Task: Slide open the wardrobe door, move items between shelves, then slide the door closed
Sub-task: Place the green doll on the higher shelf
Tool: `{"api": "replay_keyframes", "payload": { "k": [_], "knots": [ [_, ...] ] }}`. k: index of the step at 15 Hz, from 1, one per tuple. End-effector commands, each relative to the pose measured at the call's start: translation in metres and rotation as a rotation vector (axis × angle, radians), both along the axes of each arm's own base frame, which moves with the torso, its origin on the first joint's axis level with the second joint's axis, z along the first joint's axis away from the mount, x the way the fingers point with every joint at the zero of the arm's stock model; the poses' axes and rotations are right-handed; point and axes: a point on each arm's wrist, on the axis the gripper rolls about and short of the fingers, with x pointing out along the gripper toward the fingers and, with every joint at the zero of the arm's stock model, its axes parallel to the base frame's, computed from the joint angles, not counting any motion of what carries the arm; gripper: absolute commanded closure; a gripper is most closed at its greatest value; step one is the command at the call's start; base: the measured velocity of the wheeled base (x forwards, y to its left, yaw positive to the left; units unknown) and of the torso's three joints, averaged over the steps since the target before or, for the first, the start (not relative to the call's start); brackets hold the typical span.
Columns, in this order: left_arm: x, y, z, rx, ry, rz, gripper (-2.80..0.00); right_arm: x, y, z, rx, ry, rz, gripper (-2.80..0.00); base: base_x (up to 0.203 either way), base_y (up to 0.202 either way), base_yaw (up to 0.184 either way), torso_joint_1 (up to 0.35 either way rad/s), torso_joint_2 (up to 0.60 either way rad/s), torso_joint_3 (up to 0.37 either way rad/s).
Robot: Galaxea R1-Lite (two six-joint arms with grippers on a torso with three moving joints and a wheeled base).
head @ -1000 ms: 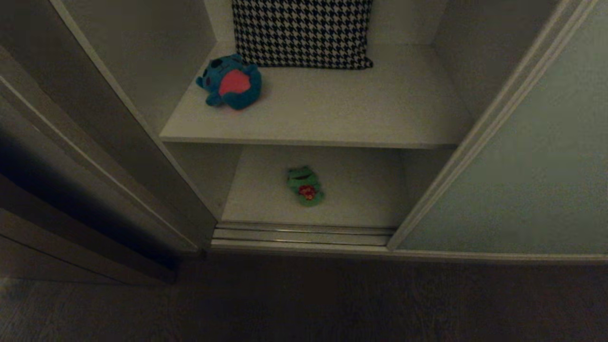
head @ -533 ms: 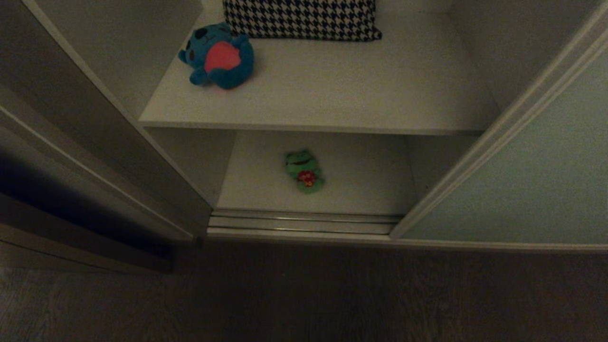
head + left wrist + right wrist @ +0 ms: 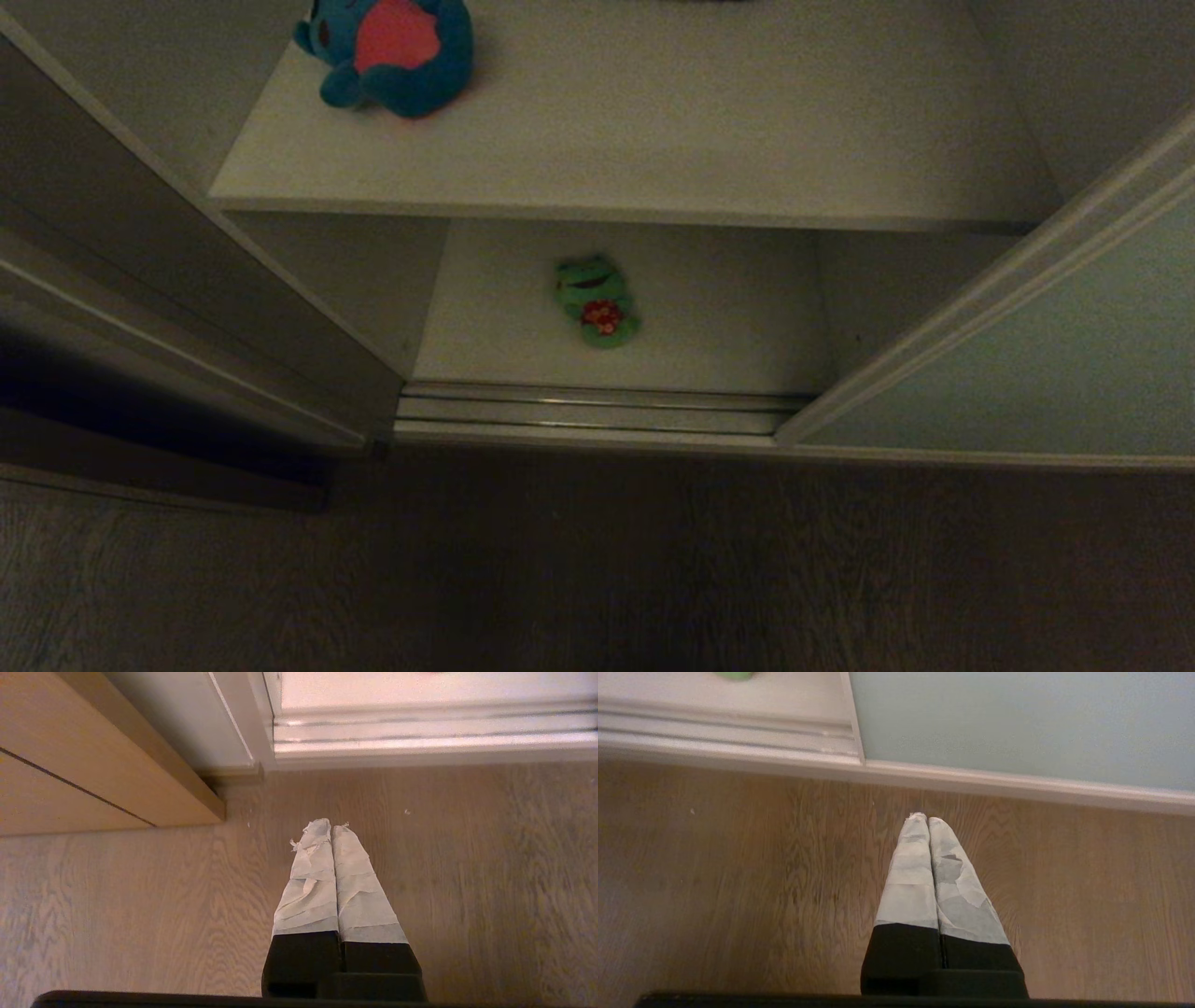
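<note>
The left claw (image 3: 331,828) is fully closed, its taped fingers (image 3: 310,882) pressed together, holding nothing and hanging over the wooden floor (image 3: 140,914) just short of the wardrobe's bottom track (image 3: 420,737). The right claw (image 3: 923,820) is likewise closed and empty, above the floor in front of the sliding wardrobe door (image 3: 1017,718). Neither claw shows in the head view. There the door (image 3: 1055,373) stands at the right, leaving the shelves open. The green frog (image 3: 596,301) lies near the middle of the lower shelf (image 3: 728,317). The blue toy (image 3: 392,51) sits at the upper shelf's (image 3: 653,121) left edge, its head cut off by the frame. The dark panel (image 3: 121,308) at the left is hard to make out.
</note>
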Motion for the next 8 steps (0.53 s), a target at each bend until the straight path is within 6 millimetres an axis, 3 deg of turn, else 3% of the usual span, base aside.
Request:
{"api": "replay_keyframes", "payload": {
  "k": [1, 8],
  "knots": [
    [0.0003, 0.0000, 0.0001, 0.001, 0.004, 0.000, 0.00, -0.0001, 0.0000, 0.0000, 0.000, -0.002, 0.000, 0.00, 0.000, 0.000, 0.000, 0.002, 0.00, -0.192],
    [0.0003, 0.0000, 0.0001, 0.001, 0.003, 0.000, 0.00, -0.0001, 0.0000, 0.0000, 0.000, -0.002, 0.000, 0.00, 0.000, 0.000, 0.000, 0.003, 0.00, -0.200]
  ]
}}
